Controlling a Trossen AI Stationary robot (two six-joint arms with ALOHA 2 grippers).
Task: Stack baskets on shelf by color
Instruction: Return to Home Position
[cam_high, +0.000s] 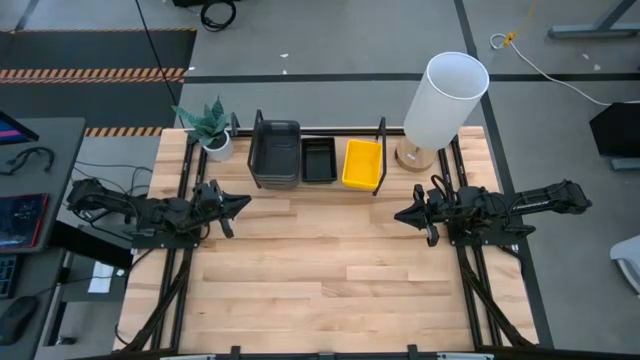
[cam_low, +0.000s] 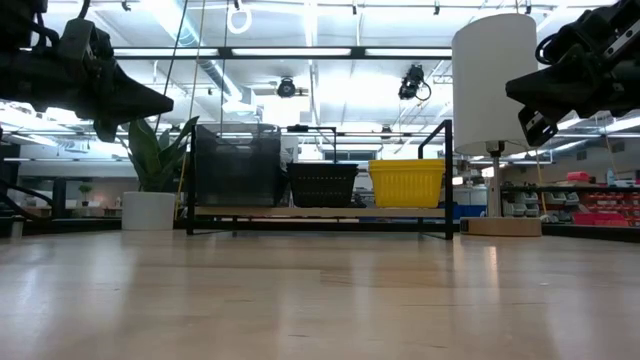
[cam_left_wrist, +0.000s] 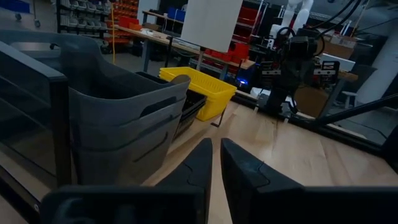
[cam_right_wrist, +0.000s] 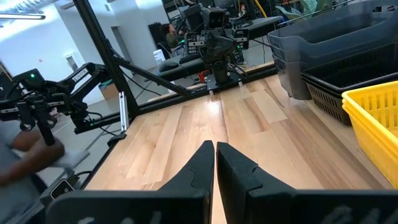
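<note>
Sorted by colour and set side by side on the shelf (cam_high: 381, 160) at the far edge of the bench (cam_high: 320, 280): dark grey baskets (cam_high: 275, 150) nested at the plant end, black baskets (cam_high: 319, 160) in the middle, yellow baskets (cam_high: 362, 165) at the lamp end. Hard to count the layers in the black and yellow stacks from here. Hovering above the bare wood, well apart from the shelf and facing each other: left pincer (cam_high: 240, 203) on its own side, fingers drawn almost together on nothing; right pincer (cam_high: 400, 215) opposite, likewise pinched narrow and empty. Seemingly little left but folding both arms away. Risks, judged from this layout: sweeping the right arm too wide and clipping the white lamp (cam_high: 445, 100) near it at the shelf's end; swinging the left arm into the potted plant (cam_high: 212, 128) beside the other end loop; turning toward the shelf rather than away and nudging the tall grey stack, probably the easiest to tip or shove off the board. Safest to retract straight back, slowly.
</note>
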